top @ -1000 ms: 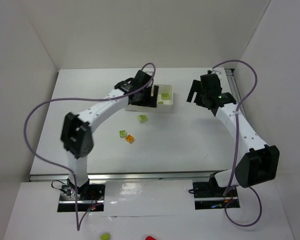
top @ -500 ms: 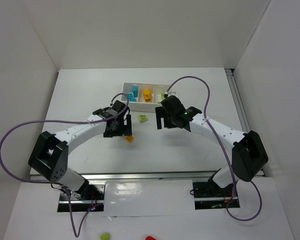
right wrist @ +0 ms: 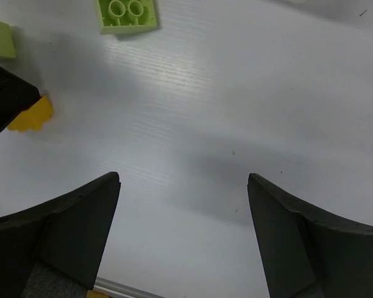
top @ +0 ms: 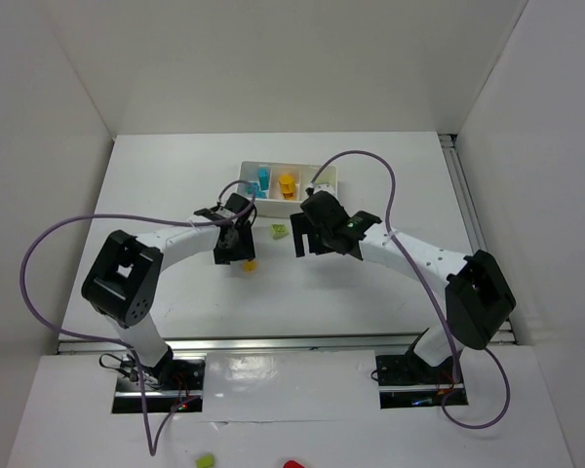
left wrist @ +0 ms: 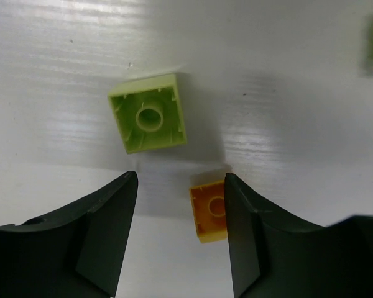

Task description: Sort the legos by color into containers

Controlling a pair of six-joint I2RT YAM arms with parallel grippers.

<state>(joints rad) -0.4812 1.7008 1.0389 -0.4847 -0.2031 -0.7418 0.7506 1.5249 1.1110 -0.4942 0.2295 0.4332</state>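
Note:
The white three-compartment tray (top: 246,174) sits at the back, holding cyan (top: 262,179), orange (top: 287,183) and green bricks. An orange lego (left wrist: 209,210) lies on the table between my open left gripper's (left wrist: 180,181) fingers, against the right finger; it also shows in the top view (top: 250,264). A light green lego (left wrist: 150,113) lies upside down just beyond the fingertips. Another green lego (top: 278,230) lies between the two grippers and shows in the right wrist view (right wrist: 127,13). My right gripper (right wrist: 183,180) is open and empty over bare table; in the top view it (top: 305,246) hangs right of that green lego.
The left gripper (top: 236,255) covers one green lego in the top view. The two grippers are close together in front of the tray. White walls enclose the table on the left, back and right. A metal rail (top: 273,343) runs along the near edge.
The left arm left the tray and both arms came down toward the loose legos. In the last half second the left gripper shifted right over the orange lego and the right gripper moved slightly left.

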